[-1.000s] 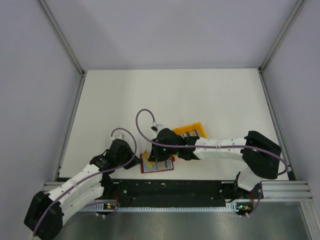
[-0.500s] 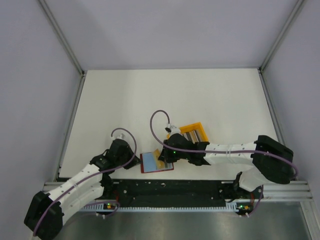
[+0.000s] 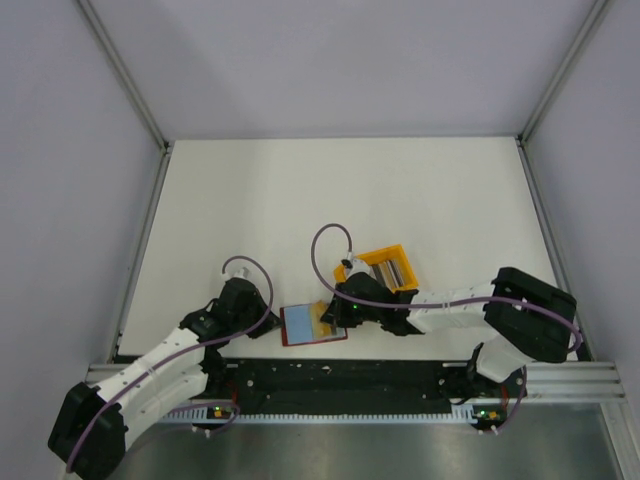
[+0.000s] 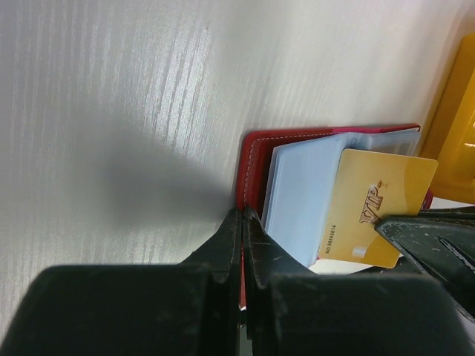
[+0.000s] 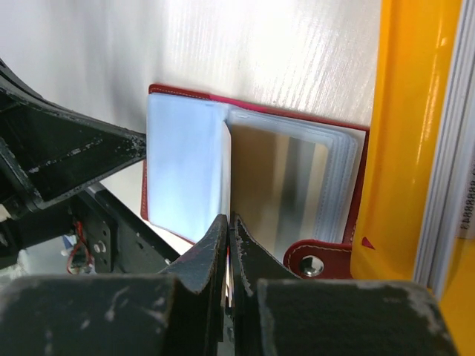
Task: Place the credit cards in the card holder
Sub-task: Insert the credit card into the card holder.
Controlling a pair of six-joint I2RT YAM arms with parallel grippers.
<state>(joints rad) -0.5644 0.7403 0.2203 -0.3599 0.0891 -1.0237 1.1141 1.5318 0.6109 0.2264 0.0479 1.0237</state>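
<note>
the dark red card holder (image 3: 312, 325) lies open on the tabletop (image 3: 300, 200), between the arms. the left end effector (image 4: 241, 216) is pinched shut on its left cover. the right end effector (image 5: 228, 224) is clamped on a gold card (image 4: 375, 215) resting on the holder's clear sleeves, beside the yellow bin (image 3: 385, 251).

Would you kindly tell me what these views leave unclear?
Left wrist view: lower corner of the gold card, behind the right hand.
Right wrist view: card stack in the yellow bin, cut off by the right edge.
Top view: card holder sleeves, too small.
</note>
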